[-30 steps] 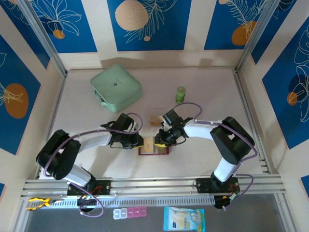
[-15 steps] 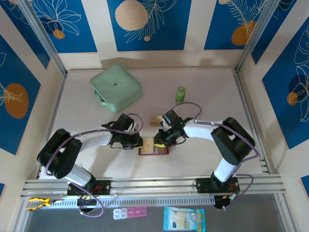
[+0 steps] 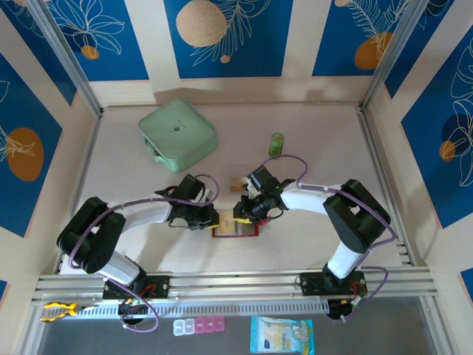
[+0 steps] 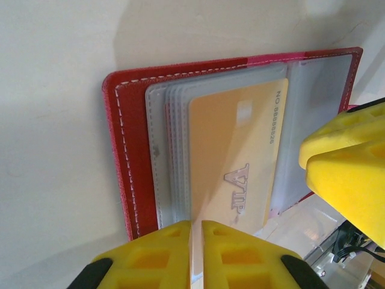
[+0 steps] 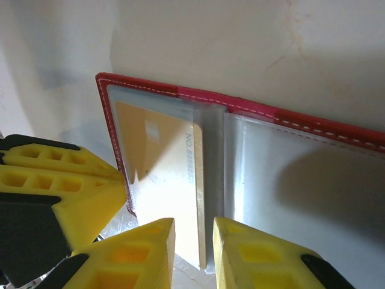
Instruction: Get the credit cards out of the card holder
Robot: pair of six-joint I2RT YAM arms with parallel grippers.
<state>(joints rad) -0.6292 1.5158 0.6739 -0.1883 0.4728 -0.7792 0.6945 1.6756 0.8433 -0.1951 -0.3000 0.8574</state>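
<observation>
The pale bench [image 3: 310,244] is walled in by blue-patterned panels, with a mint-green case [image 3: 177,135] well behind my work. Both arms meet mid-bench over the card holder [image 3: 236,232], which lies open and flat. A tan card [image 3: 238,183] is already loose just behind it. What matters now is the yellow-orange card [image 5: 159,162], still in its clear sleeve. Its long axis runs across the line to the right gripper [image 5: 194,253], whose jaws stand slightly parted either side of the card's near edge, so that arm is best placed to draw it out. The left gripper [image 4: 197,241] has its jaws clenched to a slit at the holder's edge; I judge it is trying for the card.
</observation>
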